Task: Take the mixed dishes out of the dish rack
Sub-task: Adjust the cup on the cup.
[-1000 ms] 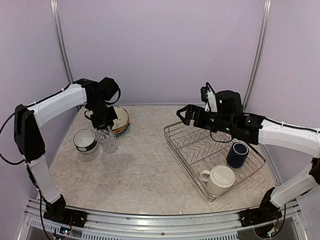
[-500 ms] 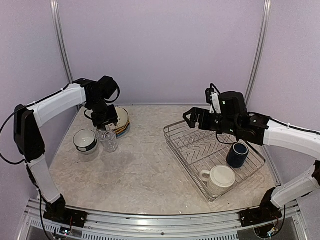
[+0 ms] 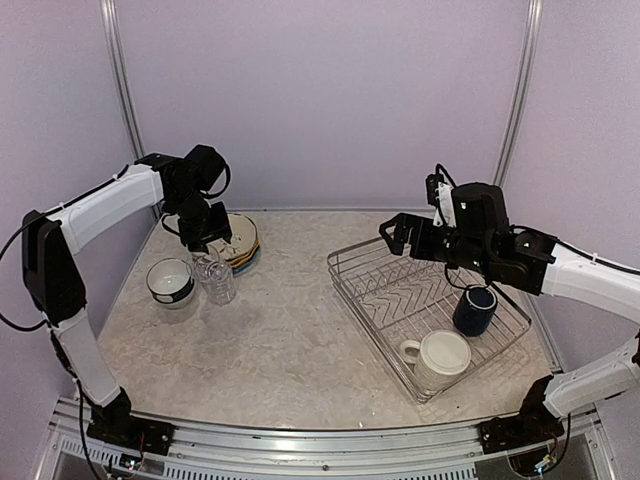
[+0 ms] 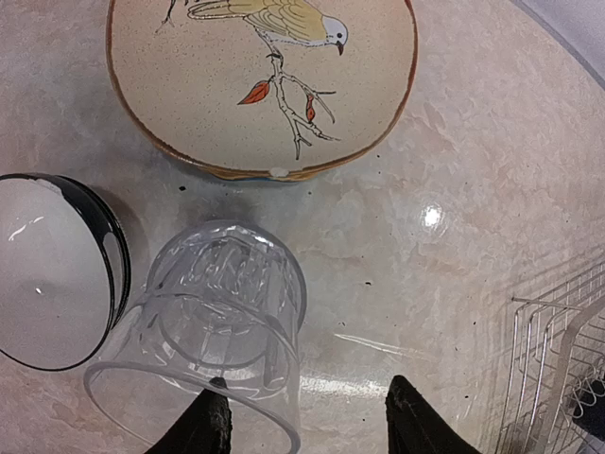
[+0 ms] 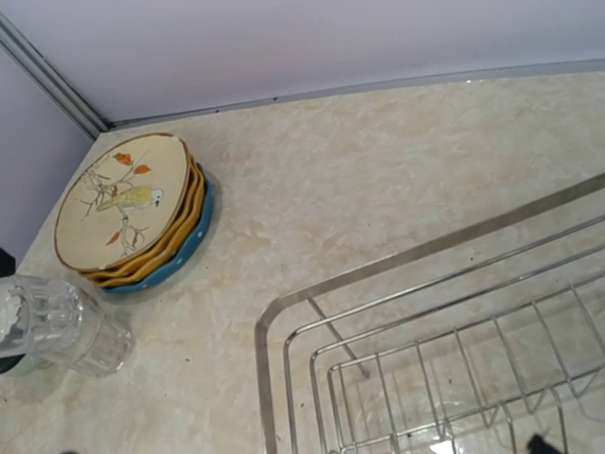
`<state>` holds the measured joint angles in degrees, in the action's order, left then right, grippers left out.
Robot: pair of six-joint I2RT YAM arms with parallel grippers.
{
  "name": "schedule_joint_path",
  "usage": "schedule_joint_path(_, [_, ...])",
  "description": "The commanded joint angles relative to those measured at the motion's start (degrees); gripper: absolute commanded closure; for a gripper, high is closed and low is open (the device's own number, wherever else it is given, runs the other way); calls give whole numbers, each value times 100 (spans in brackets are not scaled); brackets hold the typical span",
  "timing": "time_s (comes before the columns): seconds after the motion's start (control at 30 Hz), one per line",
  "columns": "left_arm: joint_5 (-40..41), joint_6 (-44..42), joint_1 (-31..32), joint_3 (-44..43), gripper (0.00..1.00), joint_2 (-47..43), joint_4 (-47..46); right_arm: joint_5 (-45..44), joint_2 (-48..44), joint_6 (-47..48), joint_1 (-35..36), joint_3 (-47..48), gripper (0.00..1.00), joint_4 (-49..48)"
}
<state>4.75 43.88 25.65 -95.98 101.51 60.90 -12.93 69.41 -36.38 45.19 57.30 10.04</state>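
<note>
Both arms extended over the table, both grippers open.
Left arm (image 3: 105, 205) reaches far left, wrist pitched down, left gripper (image 4: 312, 421) with jaws parted. Right arm (image 3: 580, 275) stretches leftward, right gripper (image 3: 395, 233) spread wide, apparently near level.

Left arm (image 3: 105, 205) and right arm (image 3: 590, 272): white shells, black joints, thin black cables, black bases.

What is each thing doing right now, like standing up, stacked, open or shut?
Glass: resting in another glass, not held.
Bowl: upright, beside the glass.
Plates: stacked, bird plate on top.
Blue mug: upside down in the rack.
Cream mug: upside down in the rack.
Rack: holds just the two mugs.
Left gripper: open, empty.
Right gripper: open, empty.
</note>
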Motion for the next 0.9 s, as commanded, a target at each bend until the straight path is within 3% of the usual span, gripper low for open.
schedule_joint_path(0.0, [-60,-393,-70,-234,49,159,-44,-6,0,44,-43,-87,0,-1])
schedule_joint_path(0.3, [9,-514,-131,-558,61,544,342,-9,-201,-21,-41,-228,0,-37])
schedule_joint_path(0.47, [4,-572,-98,-646,61,547,419,-68,-326,-10,-37,-240,0,77])
schedule_joint_path(0.67, [-178,-856,18,-19,34,-364,-462,-440,-400,138,-45,-39,0,746])
schedule_joint_path(0.87, [-858,-1168,-5,975,10,-1698,-1766,-1399,-333,48,-72,187,0,2204])
